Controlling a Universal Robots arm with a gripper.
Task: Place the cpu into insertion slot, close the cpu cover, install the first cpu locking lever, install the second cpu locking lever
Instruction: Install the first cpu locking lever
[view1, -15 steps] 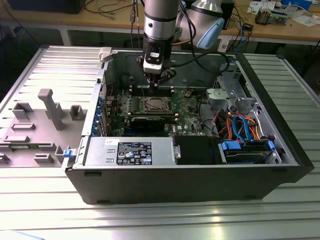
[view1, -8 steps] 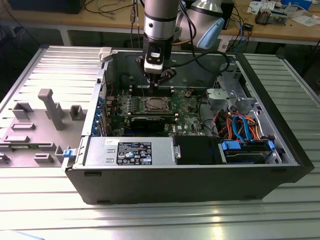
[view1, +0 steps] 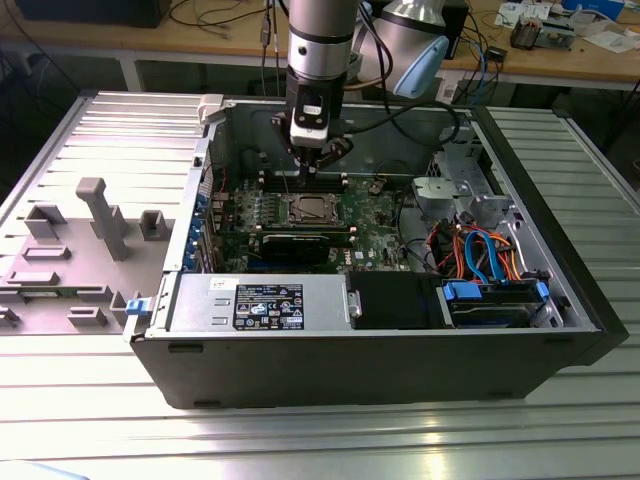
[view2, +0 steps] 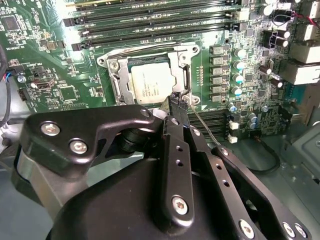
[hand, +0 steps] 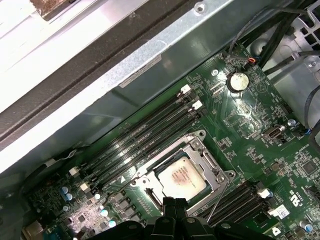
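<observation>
Dull silver-grey metal tops the cpu (view2: 152, 85), a small flat square that sits in the insertion slot (view1: 305, 208), near the middle of the exterior view's frame. The cpu cover (hand: 200, 150), a thin stamped steel frame, lies flat around it, and the chip shows through its square opening. The first two steps look done, so I judge that the work now stands at the levers.

The hand (view2: 177, 100) is made of matt black bars held by bright screws. Its fingertips are pressed together at the socket's edge, right beside a locking lever (view2: 205, 127), a thin springy steel rod slanting away from the socket. I cannot tell whether the tips pinch the rod or only touch it, nor which of the two levers this is.

Such a thin, smooth wire calls for a firm, steady push and sure contact, or it may slip off the tips.

Around the socket, the glossy green motherboard (view2: 45, 50) carries long black memory slots (view2: 150, 22). The computer case (view1: 380, 370) lies open on a ribbed metal desk (view1: 300, 440).
</observation>
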